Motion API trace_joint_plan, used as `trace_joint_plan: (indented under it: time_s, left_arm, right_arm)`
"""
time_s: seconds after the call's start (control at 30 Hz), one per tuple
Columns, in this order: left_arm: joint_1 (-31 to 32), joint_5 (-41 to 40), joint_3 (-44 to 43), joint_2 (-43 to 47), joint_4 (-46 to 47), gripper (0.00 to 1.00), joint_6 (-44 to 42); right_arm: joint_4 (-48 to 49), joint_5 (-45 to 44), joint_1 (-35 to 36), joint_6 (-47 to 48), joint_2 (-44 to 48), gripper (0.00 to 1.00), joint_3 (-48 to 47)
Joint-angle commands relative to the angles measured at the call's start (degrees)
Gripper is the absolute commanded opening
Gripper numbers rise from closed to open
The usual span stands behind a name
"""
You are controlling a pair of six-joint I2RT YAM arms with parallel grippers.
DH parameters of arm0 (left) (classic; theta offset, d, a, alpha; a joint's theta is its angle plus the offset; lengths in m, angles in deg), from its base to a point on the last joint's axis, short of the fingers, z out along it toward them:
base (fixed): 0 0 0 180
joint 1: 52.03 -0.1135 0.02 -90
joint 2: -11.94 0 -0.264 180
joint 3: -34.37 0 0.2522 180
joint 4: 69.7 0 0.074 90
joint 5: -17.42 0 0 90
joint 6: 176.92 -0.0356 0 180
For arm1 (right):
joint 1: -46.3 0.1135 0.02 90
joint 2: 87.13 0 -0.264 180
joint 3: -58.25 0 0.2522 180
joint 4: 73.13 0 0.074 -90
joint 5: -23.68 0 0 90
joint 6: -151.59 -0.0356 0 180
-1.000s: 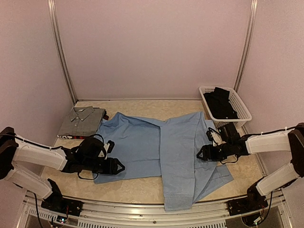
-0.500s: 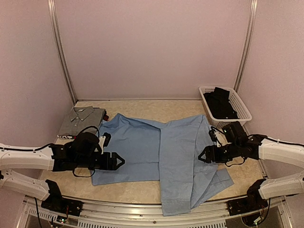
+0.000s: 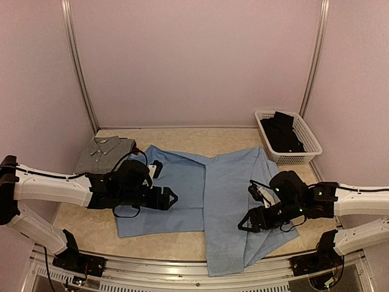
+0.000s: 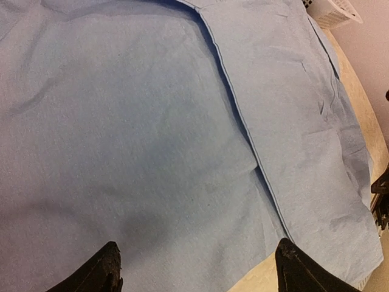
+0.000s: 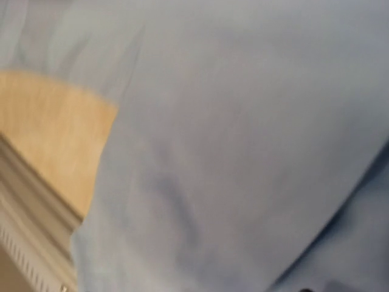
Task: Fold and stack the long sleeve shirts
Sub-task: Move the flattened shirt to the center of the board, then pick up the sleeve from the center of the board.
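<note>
Both arms have just moved in over the big light blue shirt (image 3: 182, 182). A moment ago the left claw (image 3: 170, 198) was out by the shirt's left edge, and now it hangs over the flat left half. Its two tips (image 4: 109, 267) stand wide apart with only cloth below them, so it is released and holds nothing. The right claw (image 3: 245, 223) has slid from the right side down toward the near middle, low over the folded part. Its own camera shows only blurry blue cloth, but it is released. I think they are getting ready for the next fold, because this shirt is only partly folded. The shirt lies in the middle of the desk (image 3: 182, 139), spread long from left to right. One flap is folded over and runs from the far side to the near edge, where it hangs off a bit. I cannot tell which end has the collar. The grey shirt (image 3: 103, 152) sits folded at the far left, just beside the blue one.
</note>
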Motion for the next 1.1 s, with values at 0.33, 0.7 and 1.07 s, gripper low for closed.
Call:
trace_joint_plan:
  time_s: [0.33, 0.7, 1.07]
  left_arm:
    - [1.52, -1.45, -4.28, -4.6, 4.3, 0.83, -2.84]
    - [1.5, -2.76, -3.58, -2.08, 3.71, 0.84, -3.72]
    - [1.43, -6.2, -4.14, -0.93, 3.01, 0.84, -5.58]
  right_arm:
    - [7.79, -4.6, 12.08, -17.92, -3.67, 0.58, 3.79]
    - [15.95, -6.49, 13.82, -19.73, -9.41, 0.15, 2.41]
    - [8.11, -16.11, 8.09, -5.93, -7.47, 0.0, -15.69]
